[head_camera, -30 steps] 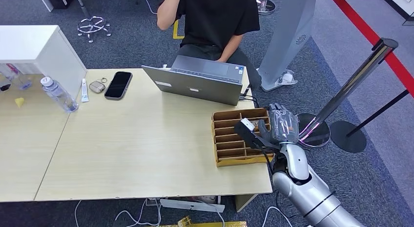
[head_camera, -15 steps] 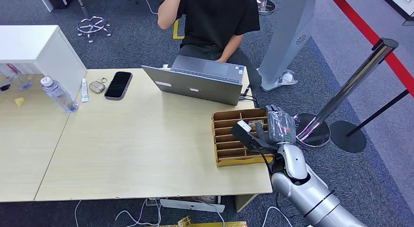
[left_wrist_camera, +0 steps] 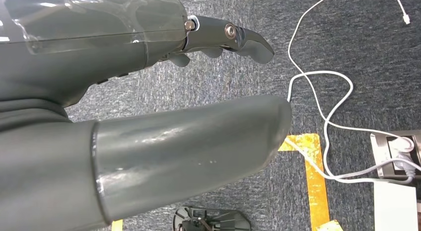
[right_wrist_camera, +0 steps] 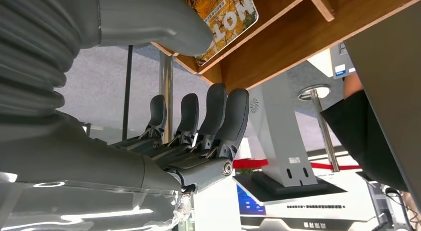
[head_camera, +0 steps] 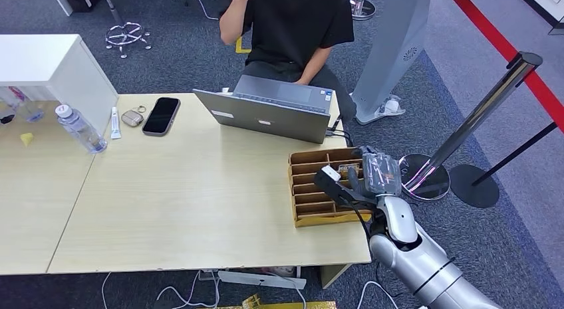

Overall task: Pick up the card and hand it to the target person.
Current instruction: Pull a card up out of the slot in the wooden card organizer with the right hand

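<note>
Blue-grey carpet is surrounding a pale wooden desk (head_camera: 199, 189) in the head view, where a person in a black top (head_camera: 292, 23) is sitting behind an open laptop (head_camera: 273, 109). At the desk's right end a brown slotted organizer (head_camera: 312, 189) is standing, and the right hand (head_camera: 362, 179) is hanging over its far-side compartments with fingers apart, gripping nothing that I can make out. The card is small but can be picked out from up here. On the desk's left a phone (head_camera: 161, 115) and a water bottle (head_camera: 78, 128) are lying well apart from the work. Looking through the left wrist camera, the left hand (left_wrist_camera: 149, 92) is hanging over the carpet and white cables (left_wrist_camera: 322, 116), fingers loosely apart and holding nothing. Through the right wrist camera, the thumb (right_wrist_camera: 149, 17) is lying against the card (right_wrist_camera: 221, 15) in its wooden slot while the dark fingers (right_wrist_camera: 218, 116) are standing clear of it — not yet a pinch. For the pickup, I judge the fingers should be closing on the card's other face so it slides straight out of the slot rather than tilting. Its printed face is showing autumn-leaf colours and large white letters, cut off — possibly "HOT", but I cannot tell.
</note>
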{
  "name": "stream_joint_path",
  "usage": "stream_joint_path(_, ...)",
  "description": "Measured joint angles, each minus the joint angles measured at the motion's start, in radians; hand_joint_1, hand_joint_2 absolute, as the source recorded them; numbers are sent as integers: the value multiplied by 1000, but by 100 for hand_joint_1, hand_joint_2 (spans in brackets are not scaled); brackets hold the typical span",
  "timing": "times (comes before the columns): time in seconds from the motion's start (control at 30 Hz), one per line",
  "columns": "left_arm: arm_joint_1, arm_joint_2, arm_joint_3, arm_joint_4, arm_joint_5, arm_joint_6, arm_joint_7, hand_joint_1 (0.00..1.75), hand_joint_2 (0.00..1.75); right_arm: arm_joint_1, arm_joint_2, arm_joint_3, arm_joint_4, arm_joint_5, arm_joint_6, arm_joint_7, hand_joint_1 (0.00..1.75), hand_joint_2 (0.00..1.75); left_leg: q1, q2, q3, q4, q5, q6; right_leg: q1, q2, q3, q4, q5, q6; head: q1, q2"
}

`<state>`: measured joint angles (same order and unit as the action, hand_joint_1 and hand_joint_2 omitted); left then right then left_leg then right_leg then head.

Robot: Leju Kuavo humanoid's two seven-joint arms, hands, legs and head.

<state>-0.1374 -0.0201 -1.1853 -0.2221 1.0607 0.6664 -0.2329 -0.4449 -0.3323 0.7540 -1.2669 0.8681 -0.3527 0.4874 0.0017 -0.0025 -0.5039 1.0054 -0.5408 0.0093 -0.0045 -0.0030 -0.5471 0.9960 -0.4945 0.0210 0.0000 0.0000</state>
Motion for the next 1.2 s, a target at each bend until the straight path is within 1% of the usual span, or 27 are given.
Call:
stream_joint_path(0.2,0,0,0,1,0,2,2,0,0,-3,-8,6,2,-2,17,9,89,175,0,-1,0,0,0,0,0,-1,0,0,0,0,0,0)
stream_joint_path(0.43,0,0,-1,1,0,3,3,0,0,-5,-6,9,5,-3,22,11,89,175,0,0,-1,1,0,0,0,0,-1,1,0,0,0,0)
stream_joint_path(0.57,0,-1,-2,1,-2,2,3,0,0,-8,-1,14,11,-4,27,12,93,175,0,0,0,0,0,0,0,0,0,0,0,0,0,0)
stream_joint_path(0.77,0,-1,-4,1,-3,3,6,0,0,-15,0,24,16,-5,38,10,91,175,0,0,0,0,0,0,0,0,0,0,0,0,0,0)
stream_joint_path(1.2,0,-1,-5,0,-5,1,2,0,0,-19,6,36,25,-6,47,5,94,175,0,0,0,0,0,0,0,0,0,0,0,0,0,0)
